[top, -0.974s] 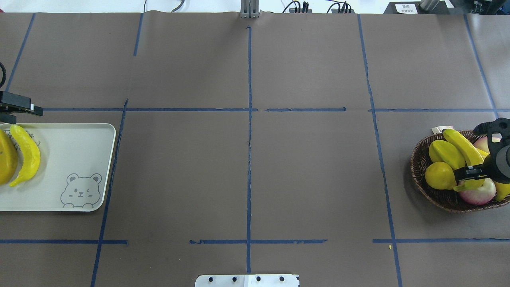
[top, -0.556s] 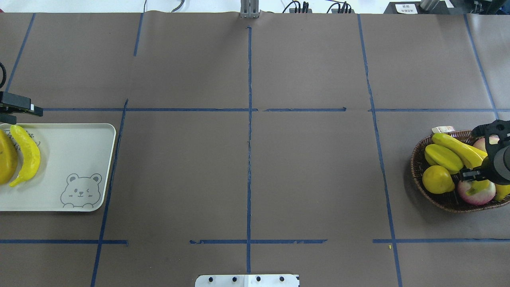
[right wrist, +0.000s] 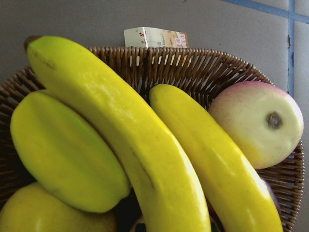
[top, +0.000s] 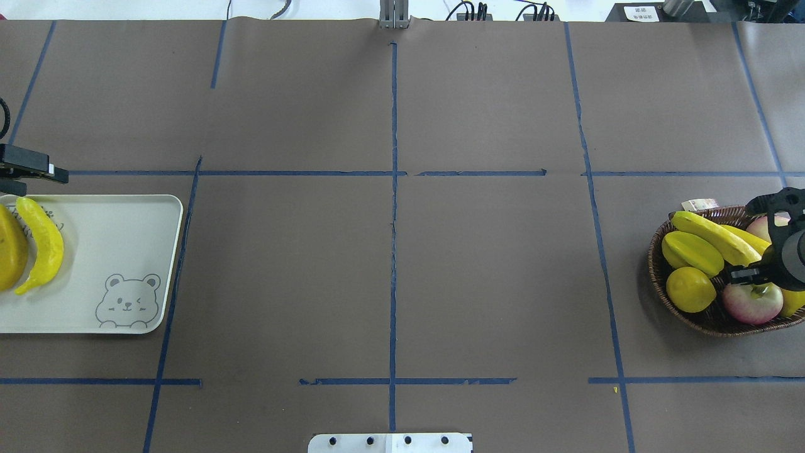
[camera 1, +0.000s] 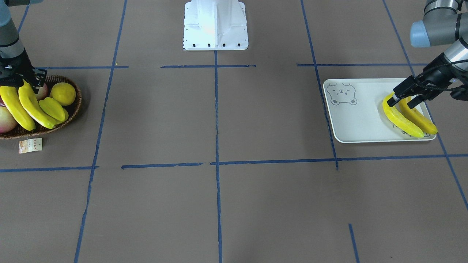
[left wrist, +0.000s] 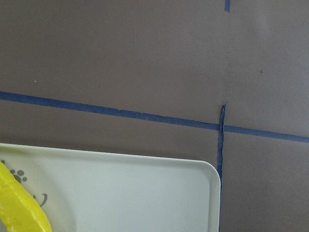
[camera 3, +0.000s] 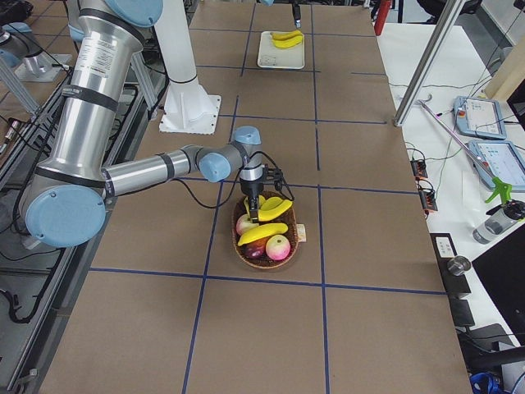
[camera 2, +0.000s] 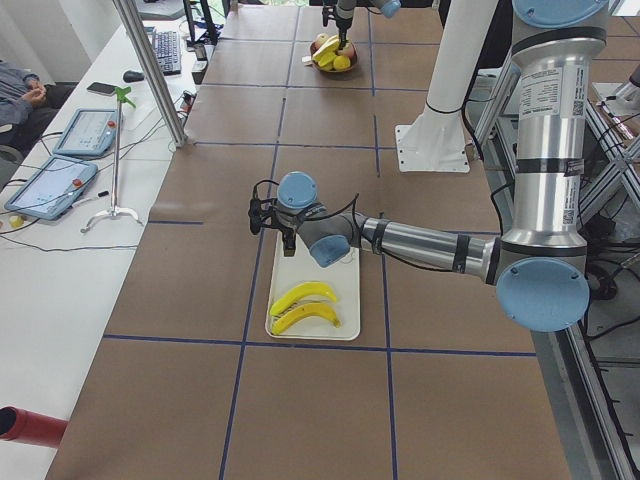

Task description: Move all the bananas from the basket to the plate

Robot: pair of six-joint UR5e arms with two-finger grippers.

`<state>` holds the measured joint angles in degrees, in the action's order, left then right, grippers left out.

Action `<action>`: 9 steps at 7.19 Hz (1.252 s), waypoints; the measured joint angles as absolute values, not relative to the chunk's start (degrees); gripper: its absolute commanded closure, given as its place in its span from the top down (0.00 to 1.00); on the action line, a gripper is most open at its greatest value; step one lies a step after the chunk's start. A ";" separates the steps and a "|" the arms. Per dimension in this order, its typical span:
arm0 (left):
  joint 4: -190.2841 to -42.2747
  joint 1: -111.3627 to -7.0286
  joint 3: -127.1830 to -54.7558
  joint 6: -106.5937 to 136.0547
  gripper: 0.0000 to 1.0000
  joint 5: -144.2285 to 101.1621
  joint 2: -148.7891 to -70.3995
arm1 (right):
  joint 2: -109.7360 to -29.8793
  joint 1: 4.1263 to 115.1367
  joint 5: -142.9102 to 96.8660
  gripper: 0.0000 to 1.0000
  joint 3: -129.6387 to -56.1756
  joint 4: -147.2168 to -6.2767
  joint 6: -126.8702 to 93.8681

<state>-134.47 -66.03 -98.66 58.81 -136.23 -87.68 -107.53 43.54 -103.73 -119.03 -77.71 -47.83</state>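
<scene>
Two yellow bananas lie in the wicker basket [top: 657, 264] at the right. My right gripper [top: 746, 275] is down in the basket, shut on the near end of the longer banana [top: 714, 236], which rests across the fruit. The second banana [top: 751, 238] lies beside it. Both fill the right wrist view, the longer banana [right wrist: 120, 135] on the left. Two more bananas [camera 1: 400, 118] [camera 1: 418, 117] lie on the white bear plate [top: 126, 251] at the left. My left gripper [camera 1: 402, 102] hovers open and empty over the plate's far edge.
The basket also holds a ridged starfruit [top: 692, 248], a lemon [top: 690, 289] and a pink apple [top: 751, 302]. A small paper tag [top: 698, 204] lies behind the basket. A white stand is midway along the table's near edge. Blue tape lines cross the brown table.
The right gripper's fingers have drawn closer together. The longer banana has swung flatter, its far end toward the basket's left rim. The starfruit and lemon have shifted slightly. The left arm has not moved.
</scene>
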 measured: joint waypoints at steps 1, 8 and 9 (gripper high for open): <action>-134.49 -66.03 -98.68 58.85 1.00 -136.23 -87.70 | -107.47 44.64 -103.82 0.00 -119.39 -77.70 -47.82; -135.38 -60.76 -98.71 63.82 1.00 -136.73 -95.23 | -97.06 45.93 -102.72 0.02 -125.57 -77.27 -45.70; -135.24 -59.06 -98.71 68.75 1.00 -136.65 -98.20 | -94.50 44.26 -102.56 0.03 -125.61 -77.47 -44.15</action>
<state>-135.24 -59.06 -98.71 68.75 -136.65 -98.20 -94.50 44.26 -102.56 -125.61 -77.47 -44.15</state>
